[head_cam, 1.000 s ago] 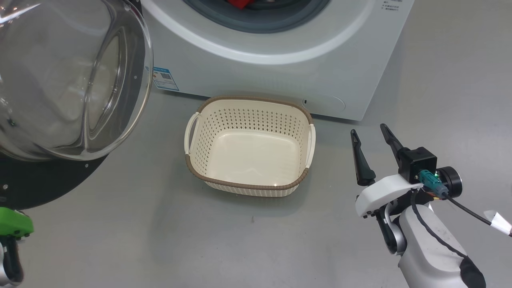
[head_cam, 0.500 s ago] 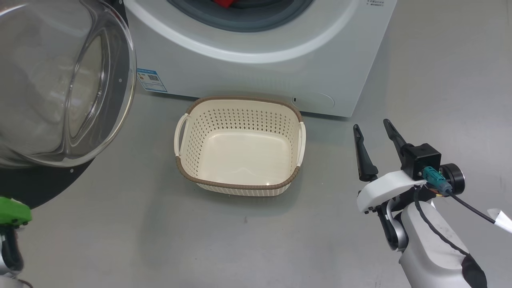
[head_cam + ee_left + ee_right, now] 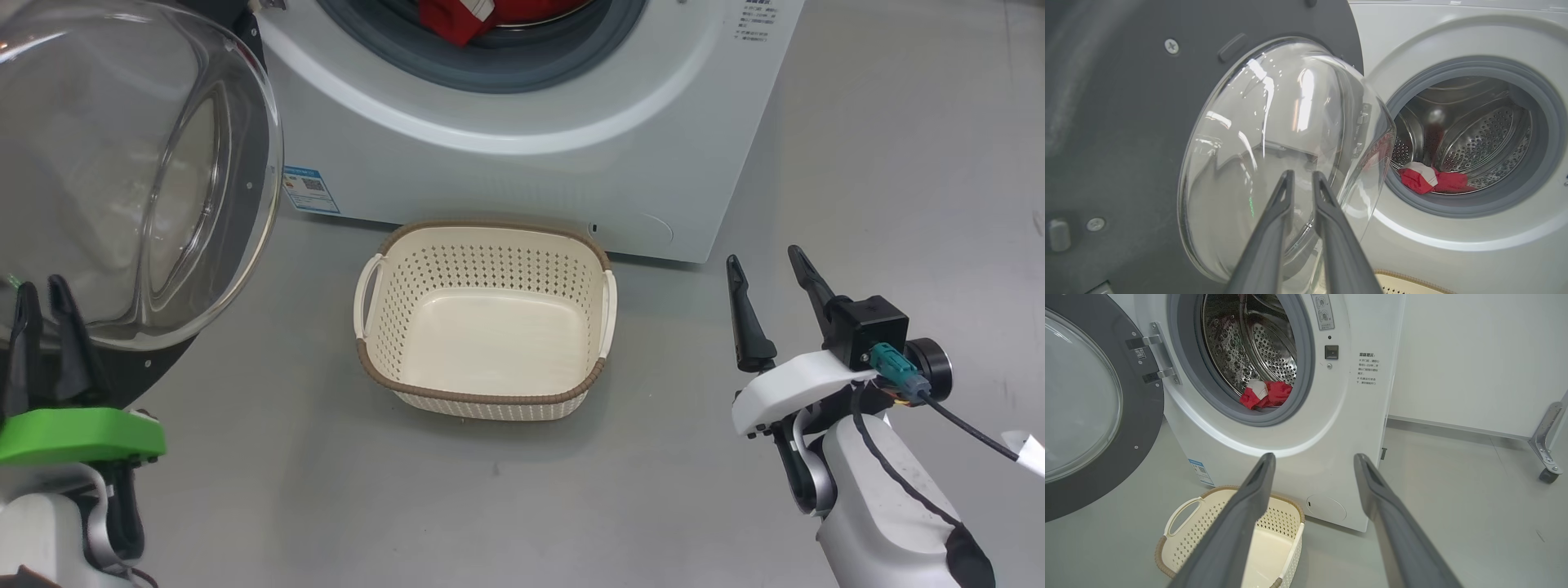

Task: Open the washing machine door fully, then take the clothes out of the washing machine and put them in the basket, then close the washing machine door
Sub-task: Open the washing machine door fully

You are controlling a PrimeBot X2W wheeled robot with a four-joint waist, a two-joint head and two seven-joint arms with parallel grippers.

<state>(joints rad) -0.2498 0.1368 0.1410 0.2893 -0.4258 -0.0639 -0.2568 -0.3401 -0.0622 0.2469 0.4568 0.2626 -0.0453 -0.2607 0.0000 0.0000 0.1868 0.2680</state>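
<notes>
At the left gripper (image 3: 1302, 175): barely parted, holding nothing. Just beyond its tips, the glass bowl (image 3: 1274, 122) of the door (image 3: 1126, 122), swung open; farther off to one side, the clothes (image 3: 1431, 179), lying at the front lip of the drum (image 3: 1478, 139) inside the washing machine (image 3: 1453, 253). At the right gripper (image 3: 1313, 456): spread wide, empty. Below its fingers (image 3: 1241, 506), the basket (image 3: 1284, 520); above and beyond them, well apart, the clothes.

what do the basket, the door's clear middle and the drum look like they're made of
Basket: likely moulded plastic, cream with a slight sheen, punched holes, brown woven-look rim. Washing machine door: clear bulging centre, glossy with sharp reflections, glass or clear plastic. Drum: shiny perforated metal, probably stainless steel.
</notes>
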